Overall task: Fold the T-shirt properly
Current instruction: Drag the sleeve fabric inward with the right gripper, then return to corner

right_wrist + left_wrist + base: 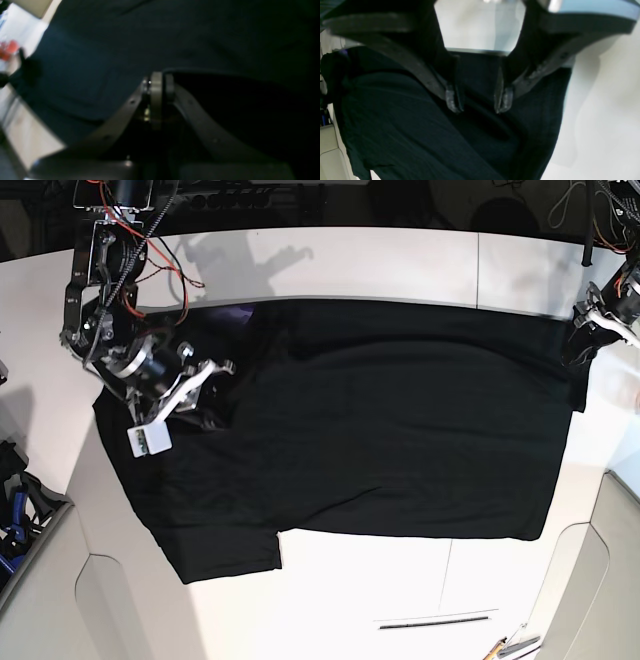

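Note:
The black T-shirt [400, 430] lies spread on the white table [350, 270], plain side up, one sleeve [225, 555] pointing to the front left. At its upper left corner the cloth is bunched, and my right gripper [218, 370] sits there. In the right wrist view this gripper [158, 82] has its pads pressed together at a raised fold of the T-shirt [175, 37]. My left gripper [585, 330] hovers over the shirt's far right corner. In the left wrist view its fingers [455, 100] stand apart over the cloth [395, 112], and the left gripper [478, 102] holds nothing.
Beige panels [600, 580] flank the table at front right and front left. Blue tools [15, 515] lie at the left edge and pens [510, 645] at the front. Something red [7, 50] shows blurred beyond the shirt. Cables [160, 250] hang by the right arm.

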`<action>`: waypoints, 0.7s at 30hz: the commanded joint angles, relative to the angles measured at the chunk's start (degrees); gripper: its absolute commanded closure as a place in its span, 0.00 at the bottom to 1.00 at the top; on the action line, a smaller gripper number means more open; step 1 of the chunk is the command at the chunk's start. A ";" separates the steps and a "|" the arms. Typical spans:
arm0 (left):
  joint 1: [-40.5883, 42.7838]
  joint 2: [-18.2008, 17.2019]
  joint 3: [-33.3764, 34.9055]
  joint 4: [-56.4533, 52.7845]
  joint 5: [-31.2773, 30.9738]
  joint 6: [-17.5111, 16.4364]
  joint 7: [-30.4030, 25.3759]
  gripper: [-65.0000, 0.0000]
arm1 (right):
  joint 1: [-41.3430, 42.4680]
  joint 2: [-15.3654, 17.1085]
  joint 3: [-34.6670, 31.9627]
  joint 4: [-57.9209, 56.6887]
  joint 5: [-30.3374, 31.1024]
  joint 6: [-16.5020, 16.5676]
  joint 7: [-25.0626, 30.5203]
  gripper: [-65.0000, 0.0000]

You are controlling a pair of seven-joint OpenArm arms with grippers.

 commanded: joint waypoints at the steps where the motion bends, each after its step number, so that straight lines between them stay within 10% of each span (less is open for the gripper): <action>1: -0.28 -1.27 -0.44 0.76 -1.22 -1.35 -0.83 0.63 | 1.57 0.33 0.07 0.85 -0.22 0.26 2.25 1.00; 6: -0.28 -1.29 -0.44 0.76 -1.20 -1.35 -0.83 0.63 | 4.52 0.31 0.04 0.83 -2.82 0.26 4.76 1.00; 12: -0.28 -1.29 -0.44 0.76 -1.22 -1.35 -0.83 0.63 | 5.27 0.33 0.07 0.83 -2.82 0.28 4.48 0.46; 21: -0.33 -2.05 -0.44 1.16 -2.64 -1.35 -1.07 0.63 | 5.25 2.58 7.69 1.20 -0.46 0.28 -6.56 0.48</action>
